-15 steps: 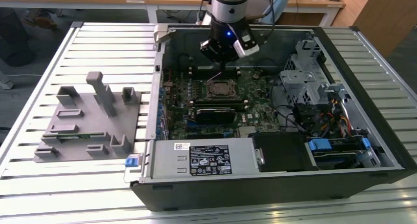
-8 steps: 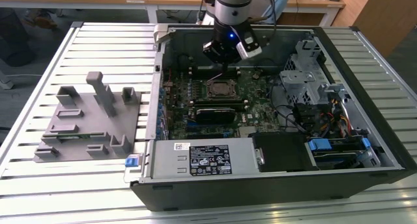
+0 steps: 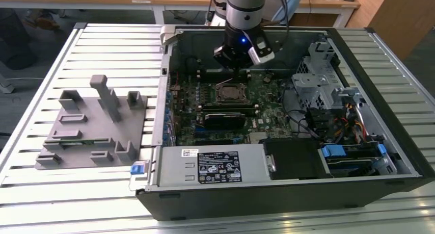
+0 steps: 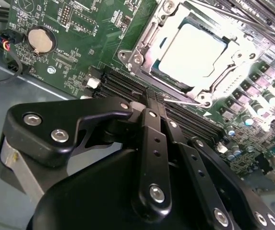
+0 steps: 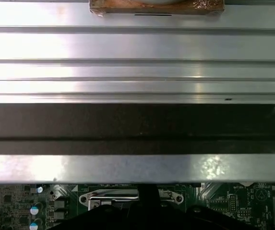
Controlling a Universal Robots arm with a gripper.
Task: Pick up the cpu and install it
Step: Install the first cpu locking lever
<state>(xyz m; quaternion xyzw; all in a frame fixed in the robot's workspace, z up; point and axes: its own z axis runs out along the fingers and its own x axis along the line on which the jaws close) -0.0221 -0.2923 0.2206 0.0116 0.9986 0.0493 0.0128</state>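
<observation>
The cpu [image 4: 192, 50] lies flat in the open socket [image 4: 147, 36] on the green motherboard, its silvery-white top brightly lit. In the second wrist view my gripper [image 4: 152, 95] is shut, its fingertips pressed together with nothing visible between them. They sit just off the socket's metal frame, beside a thin wire lever [image 4: 187, 101]. The exterior view has the gripper [image 3: 233, 72] hanging inside the computer case, right behind the socket [image 3: 227, 93]. In the first wrist view the dark gripper [image 5: 148, 194] stands over the socket frame [image 5: 111, 196].
The open black computer case [image 3: 380, 157] lies on a slatted metal table [image 3: 115, 40]. A grey plastic holder with upright pegs [image 3: 95, 127] stands on the exterior view's left. Drive cages and cables [image 3: 326, 91] crowd the case's right side. A coin battery [image 4: 41, 40] sits on the board.
</observation>
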